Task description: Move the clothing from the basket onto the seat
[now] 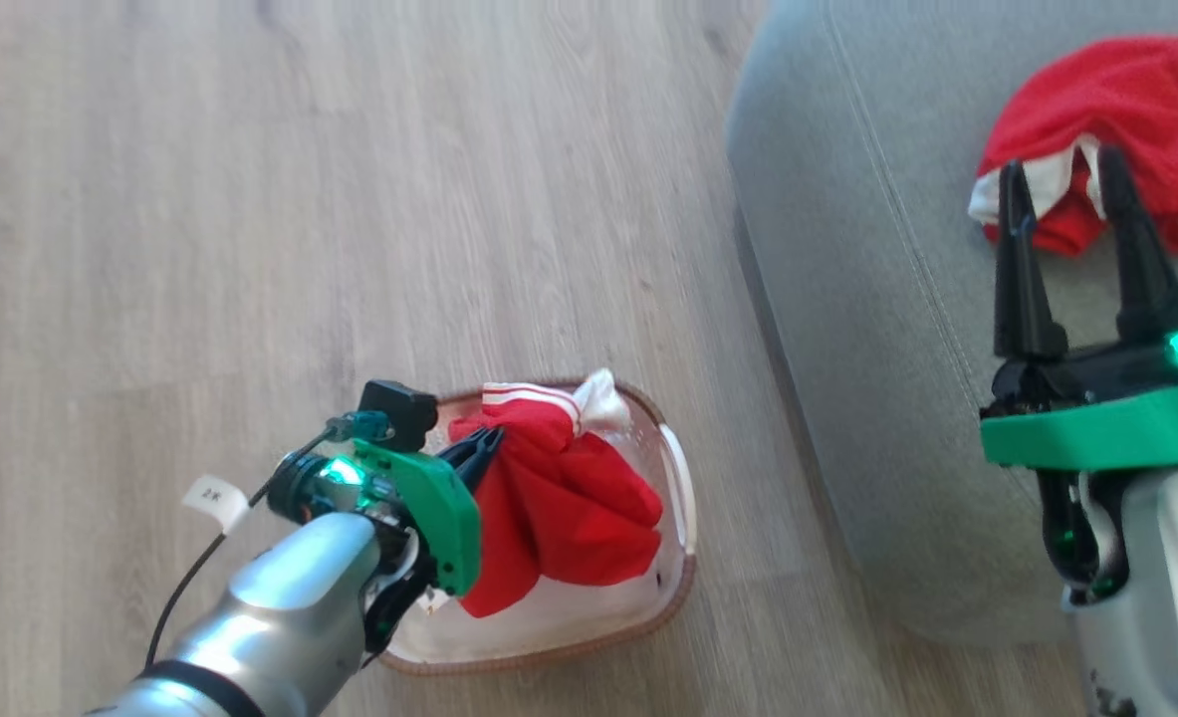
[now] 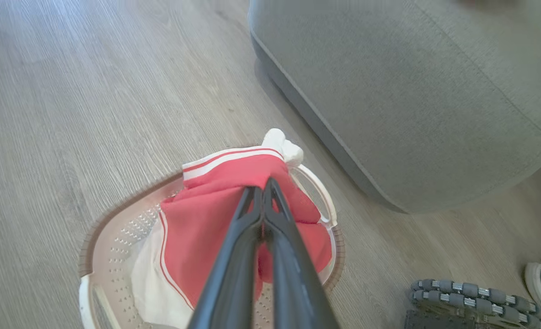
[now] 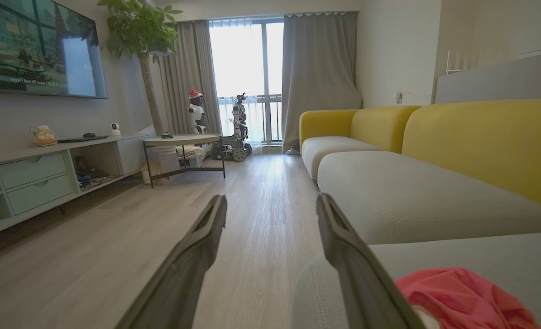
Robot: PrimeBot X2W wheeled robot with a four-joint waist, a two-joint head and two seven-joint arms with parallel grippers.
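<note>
Head view: wood floor (image 1: 250,199); left gripper (image 1: 487,443) clamps red garment (image 1: 569,503) at basket (image 1: 559,649); right gripper (image 1: 1061,164) wide above seat (image 1: 847,259).

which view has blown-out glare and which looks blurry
Right wrist view: the window is blown out white, and the right tool is soft close to the lens. Left wrist view: the left tool blurs toward the bottom edge. Head view: even light, fairly sharp.

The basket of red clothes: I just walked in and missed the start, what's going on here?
The robot's left gripper is shut on a red garment, bunched in the basket on the floor. A second red garment lies on the seat, where the right gripper hangs open, holding nothing. One piece is across; one is left.
</note>
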